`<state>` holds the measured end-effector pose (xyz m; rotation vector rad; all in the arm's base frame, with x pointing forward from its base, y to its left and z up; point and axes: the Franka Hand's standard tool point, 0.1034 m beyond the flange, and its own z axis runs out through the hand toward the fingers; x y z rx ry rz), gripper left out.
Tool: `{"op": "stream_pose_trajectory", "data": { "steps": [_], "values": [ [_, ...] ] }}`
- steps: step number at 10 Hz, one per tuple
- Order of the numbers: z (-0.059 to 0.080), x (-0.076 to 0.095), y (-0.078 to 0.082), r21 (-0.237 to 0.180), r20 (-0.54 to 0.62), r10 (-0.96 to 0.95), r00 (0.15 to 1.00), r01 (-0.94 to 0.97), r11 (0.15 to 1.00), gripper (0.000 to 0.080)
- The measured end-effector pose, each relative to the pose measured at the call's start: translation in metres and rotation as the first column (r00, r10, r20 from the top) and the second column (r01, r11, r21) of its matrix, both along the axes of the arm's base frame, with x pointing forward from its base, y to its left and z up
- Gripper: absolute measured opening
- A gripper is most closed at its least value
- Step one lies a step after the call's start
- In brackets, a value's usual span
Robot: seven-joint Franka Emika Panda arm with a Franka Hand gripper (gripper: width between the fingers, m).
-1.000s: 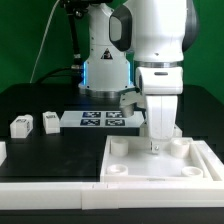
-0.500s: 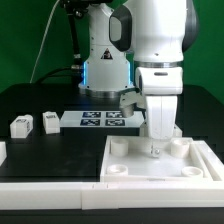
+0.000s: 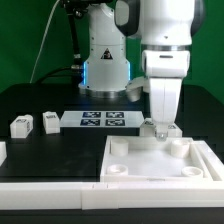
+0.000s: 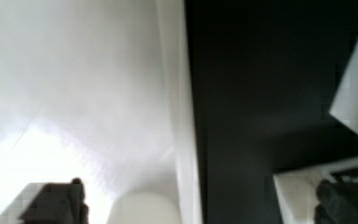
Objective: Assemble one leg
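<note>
The big white arm (image 3: 165, 60) points straight down, and its gripper (image 3: 160, 128) hangs just above the far edge of the white tray (image 3: 160, 172). The jaws stand wide open and hold nothing. Two small white legs (image 3: 22, 126) (image 3: 51, 122) sit on the black table (image 3: 30, 100), well apart from the jaws, left of the marker board (image 3: 103, 121)

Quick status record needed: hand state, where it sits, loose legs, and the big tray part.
hand: open, holding nothing
hand position: over the far edge of the tray
loose legs: two on the table at the exterior view's left, leg and second leg
marker board: flat beyond the tray
</note>
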<state>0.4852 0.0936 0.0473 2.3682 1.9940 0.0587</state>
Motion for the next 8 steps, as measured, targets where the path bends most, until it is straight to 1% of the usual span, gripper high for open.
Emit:
{"op": "stream_pose_trajectory", "data": {
  "steps": [1,2,4,5,6,7,8],
  "values": [
    [0.009,0.001,0.001,0.001,0.013,-0.008,1.0,0.008,1.0,0.0649],
    [0.006,0.0,0.001,0.002,0.01,-0.026,1.0,0.026,1.0,0.0649],
    [0.005,0.0,0.001,0.003,0.008,-0.037,0.999,0.037,0.999,0.0649],
    [0.005,0.0,0.001,0.012,0.007,-0.147,0.989,0.147,0.989,0.0649],
    [0.003,-0.003,0.003,0.025,0.003,-0.283,0.959,0.283,0.959,0.0649],
    [-0.001,-0.012,0.006,0.032,-0.009,-0.408,0.913,0.408,0.912,0.0649],
    [-0.003,-0.018,0.011,0.039,-0.025,-0.56,0.828,0.56,0.827,0.0649]
  ]
}}
